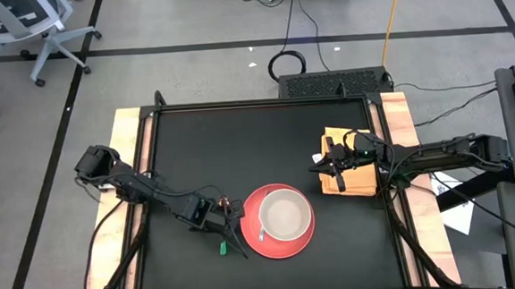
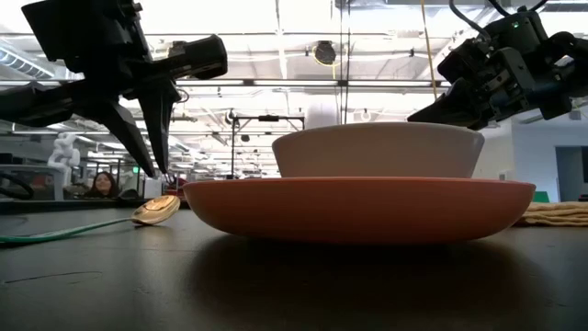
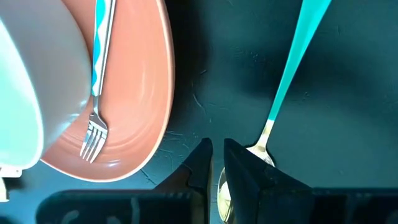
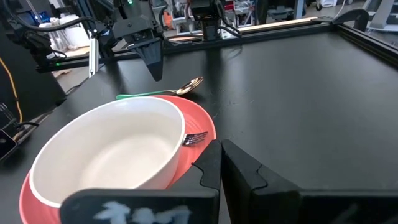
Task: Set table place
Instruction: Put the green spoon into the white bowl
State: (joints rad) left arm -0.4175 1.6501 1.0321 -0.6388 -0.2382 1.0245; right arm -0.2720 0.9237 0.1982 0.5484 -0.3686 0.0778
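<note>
On the black table [image 1: 266,135] stands a red plate [image 1: 282,250] with a white bowl [image 1: 285,213] on it. A fork [image 3: 96,112] with a teal handle rests on the plate's rim beside the bowl. Left of the plate a spoon [image 3: 292,62] with a green handle lies flat, its golden bowl [image 2: 156,210] toward the far side. My left gripper [image 2: 156,172] points down just above that bowl, clear of it, its fingers a narrow gap apart. My right gripper [image 4: 219,149] hangs shut right of the plate, over a yellow napkin [image 1: 354,179].
The folded napkin [image 2: 560,213] lies by the table's right rim. The far half of the tabletop [image 4: 298,81] is bare black surface except for the napkin. Light wooden strips [image 1: 128,152] run along the left and right sides.
</note>
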